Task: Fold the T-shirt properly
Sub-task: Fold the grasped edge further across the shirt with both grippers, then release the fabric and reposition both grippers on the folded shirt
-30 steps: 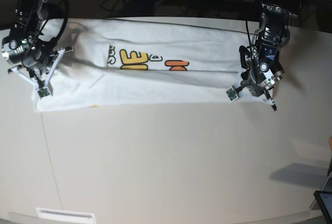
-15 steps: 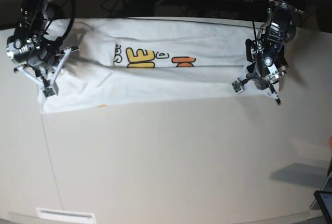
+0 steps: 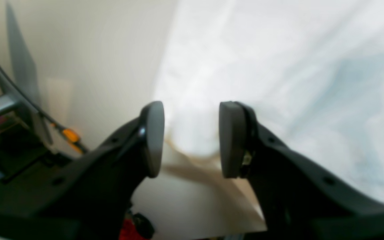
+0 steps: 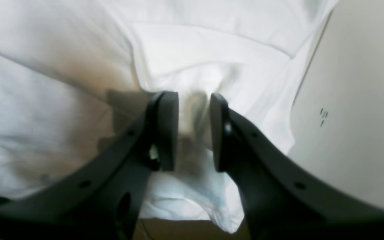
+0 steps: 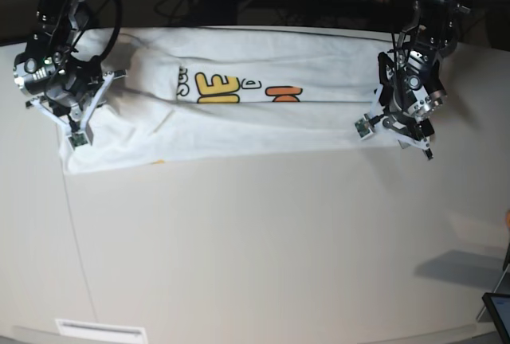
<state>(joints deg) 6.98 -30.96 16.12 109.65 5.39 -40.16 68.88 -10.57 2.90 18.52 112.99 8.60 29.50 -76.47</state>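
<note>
T-shirt (image 5: 263, 113) folded lengthwise on table (image 5: 263, 248), both jaws parted over its end edges

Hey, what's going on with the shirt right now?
Left pincer open, right pincer open, each over an end of the shirt. Large white printed cotton T-shirt folded lengthwise on table. Nothing in the way.

The base camera is looking down from high above the front edge of the pale beige tabletop (image 5: 255, 248), taking in both arms and the whole long white printed cotton T-shirt (image 5: 239, 125) from afar. The left wrist camera is sitting right behind the black two-fingered left gripper (image 3: 191, 138), facing along its fingers at blurred white cloth, probably the shirt's end. The right wrist camera is peering equally closely past the black right gripper (image 4: 194, 130) at crumpled shirt fabric. All three views are sharing the shirt and tabletop.
</note>
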